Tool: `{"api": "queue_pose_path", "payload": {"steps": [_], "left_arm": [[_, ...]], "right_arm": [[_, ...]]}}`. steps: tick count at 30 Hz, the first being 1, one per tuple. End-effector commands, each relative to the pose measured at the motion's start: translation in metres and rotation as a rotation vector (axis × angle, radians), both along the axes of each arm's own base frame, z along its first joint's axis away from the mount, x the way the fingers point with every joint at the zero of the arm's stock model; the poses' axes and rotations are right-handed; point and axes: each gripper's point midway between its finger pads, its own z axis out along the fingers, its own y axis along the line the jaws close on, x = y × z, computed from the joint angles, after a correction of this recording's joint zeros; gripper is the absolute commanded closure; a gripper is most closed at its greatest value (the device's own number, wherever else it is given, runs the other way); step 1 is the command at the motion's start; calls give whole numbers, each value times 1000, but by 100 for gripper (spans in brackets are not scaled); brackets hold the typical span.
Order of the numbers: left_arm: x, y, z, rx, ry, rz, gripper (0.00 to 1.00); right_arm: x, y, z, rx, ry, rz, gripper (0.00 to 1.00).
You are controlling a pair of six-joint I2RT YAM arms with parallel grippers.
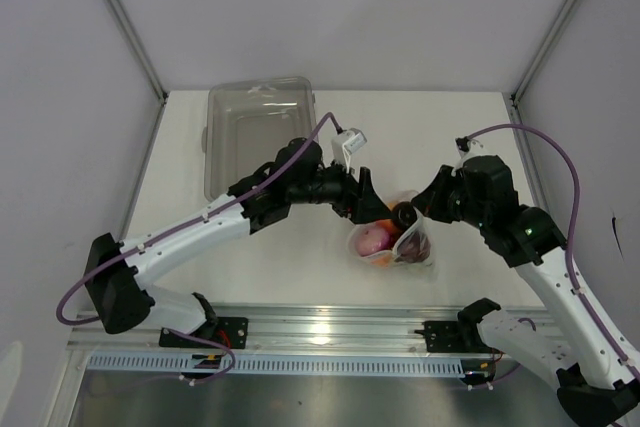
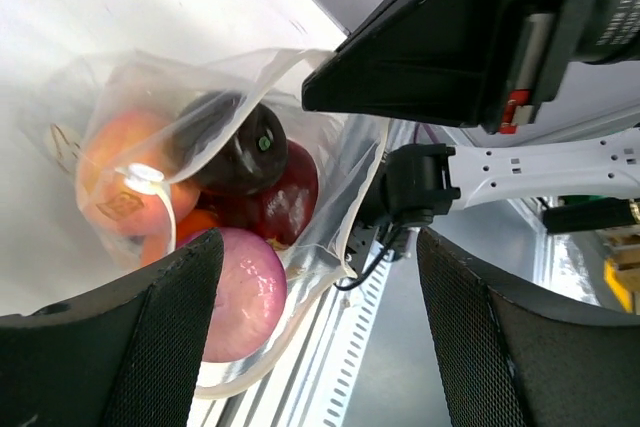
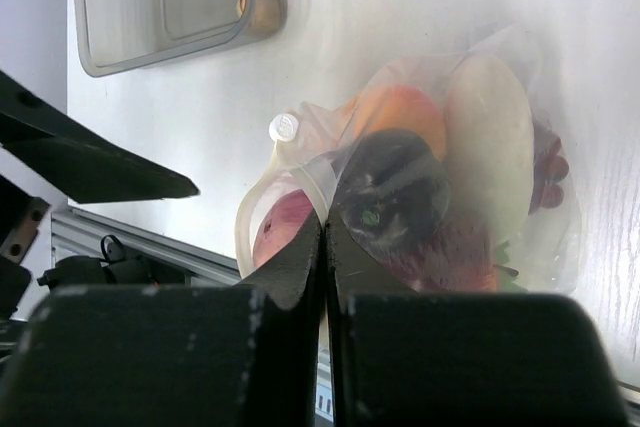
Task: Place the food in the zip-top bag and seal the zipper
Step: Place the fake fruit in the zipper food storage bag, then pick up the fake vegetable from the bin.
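Front-centre of counter: zip-top bag full of food.
Right fingers pinched together on its mouth edge; left fingers wide apart just over it, holding nothing.

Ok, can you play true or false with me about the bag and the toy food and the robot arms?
1. The food is inside the zip-top bag. True.
2. The left jaws are shut tight. False: they stand wide open, right by the bag.
3. The right jaws are closed on the edge of the bag's mouth. True.
4. The clear bin sits on top of the bag. False: it stands apart from the bag, farther back on the table.
5. The pink bulb lies loose on the table. False: it is in the bag with the other pieces.
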Motion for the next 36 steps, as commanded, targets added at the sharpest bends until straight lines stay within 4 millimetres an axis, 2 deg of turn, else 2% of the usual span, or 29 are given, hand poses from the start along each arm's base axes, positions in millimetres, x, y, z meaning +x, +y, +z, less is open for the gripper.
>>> {"api": "queue_pose_path", "payload": {"steps": [1,2,5,6,8,11,13,14,16,17,18,21,22,29,31,33,36], "left_arm": [[19,12,36,-33,-138,59,20],[23,15,41,-34,-144,72,20],[43,34,39,-5,-135,156,20],[57,46,36,11,-123,209,20],[72,63,25,57,-79,284,20],[106,99,5,135,1,429,20],[115,118,-13,217,66,497,20],[127,131,-16,238,73,559,20],[138,142,-30,278,92,606,20],[145,154,-37,307,110,652,20],[151,157,-48,330,138,673,20],[164,167,-63,367,198,720,21],[169,167,-78,393,228,722,21],[196,171,-114,426,345,769,22],[201,177,-122,447,363,801,23],[204,185,-135,471,396,836,30],[204,186,-148,473,429,833,33]], "right_arm": [[1,1,16,31,-63,-6,100],[1,0,16,27,-65,-7,100],[1,-1,13,20,-62,-6,100],[1,-1,11,18,-58,-7,100],[1,-1,11,16,-58,-6,100],[1,-2,10,16,-60,-6,100],[1,-3,9,10,-62,-7,100],[1,-3,8,8,-59,-7,100],[1,-4,6,2,-59,-9,100],[1,-4,6,2,-59,-11,100],[1,-4,6,2,-57,-10,100],[1,-4,5,-1,-59,-9,100],[1,-4,5,-1,-58,-9,100],[0,-5,4,-4,-56,-10,100],[-1,-7,4,-8,-56,-15,100],[-1,-8,4,-8,-58,-19,100],[-2,-9,5,-8,-59,-17,100]]}}
